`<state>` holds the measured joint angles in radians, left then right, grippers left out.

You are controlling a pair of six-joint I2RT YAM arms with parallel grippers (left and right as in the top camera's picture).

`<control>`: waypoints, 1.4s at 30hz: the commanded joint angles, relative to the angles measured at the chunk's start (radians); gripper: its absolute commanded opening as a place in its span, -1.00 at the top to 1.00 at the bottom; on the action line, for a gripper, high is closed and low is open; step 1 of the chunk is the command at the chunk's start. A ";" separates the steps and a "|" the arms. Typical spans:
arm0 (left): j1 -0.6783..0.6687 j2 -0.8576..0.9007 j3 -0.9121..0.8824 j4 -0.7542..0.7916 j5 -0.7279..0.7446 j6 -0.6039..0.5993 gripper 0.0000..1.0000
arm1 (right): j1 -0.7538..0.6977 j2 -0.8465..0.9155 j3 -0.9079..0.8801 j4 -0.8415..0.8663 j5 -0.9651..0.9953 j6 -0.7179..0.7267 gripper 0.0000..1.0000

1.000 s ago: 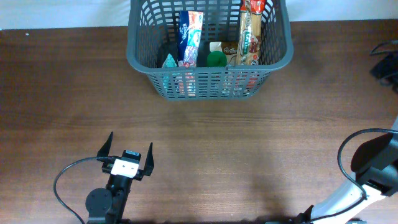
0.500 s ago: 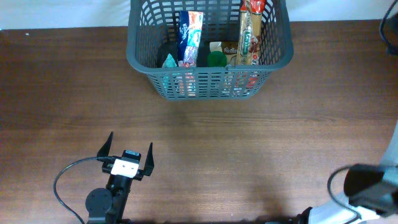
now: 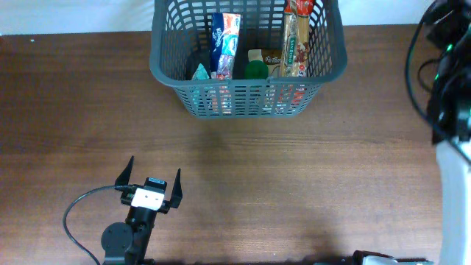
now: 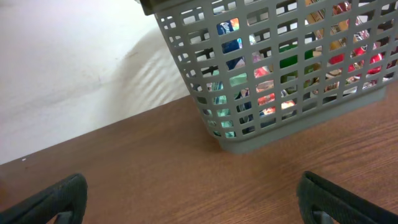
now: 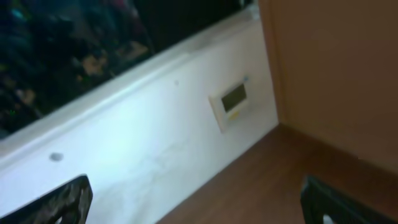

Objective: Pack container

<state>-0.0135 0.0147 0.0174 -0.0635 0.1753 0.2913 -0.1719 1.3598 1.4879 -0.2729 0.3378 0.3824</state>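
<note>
Overhead: the container (image 3: 248, 99) is being shown at the far edge of the table (image 3: 294, 169), near its middle, upright and resting on the wood. It is a large dark grey basket with lattice-slotted sides and a solid rim. Inside it, a toothpaste carton (image 3: 225, 43), a green-capped item (image 3: 256, 69) and a long packet (image 3: 296, 40) are being held upright. No grocery is being seen on the bare table, so the packing step is being judged as finished or nearly so. The left gripper (image 3: 154, 166) is being kept at the near left, well apart from the container, with its jaws spread wide and nothing between them. The right arm (image 3: 450, 110) is being seen at the right edge only, and its gripper cannot be made out here.

Left wrist: the container (image 4: 280, 74) is being viewed from low on the table. Coloured packaging is showing through the slots. The left gripper (image 4: 196, 202) is being shown empty, with its fingers at the two lower corners.

Right wrist: the view is blurred and is being aimed at a white wall (image 5: 155, 143), away from the container. The right gripper (image 5: 196, 202) is being shown spread wide and empty.

Next move, as a judgement: any further item is to be located first, since none is in view. Otherwise both arms are to be parked.
</note>
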 commanded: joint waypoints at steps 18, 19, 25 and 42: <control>0.005 -0.004 -0.008 -0.001 -0.011 -0.013 -0.98 | 0.016 -0.710 -0.711 0.426 -0.173 -0.031 -0.98; 0.005 -0.004 -0.008 -0.001 -0.011 -0.013 -0.98 | 0.016 -0.742 -0.741 0.427 -0.173 -0.031 -0.98; 0.005 -0.004 -0.008 -0.001 -0.011 -0.013 -0.99 | 0.016 -0.920 -0.905 0.427 -0.182 -0.031 -0.98; 0.005 -0.004 -0.008 -0.001 -0.011 -0.013 -0.98 | 0.091 -1.224 -1.140 0.426 -0.204 -0.141 -0.98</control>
<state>-0.0135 0.0147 0.0174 -0.0635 0.1749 0.2913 -0.1081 0.1596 0.3698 0.1505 0.1474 0.3168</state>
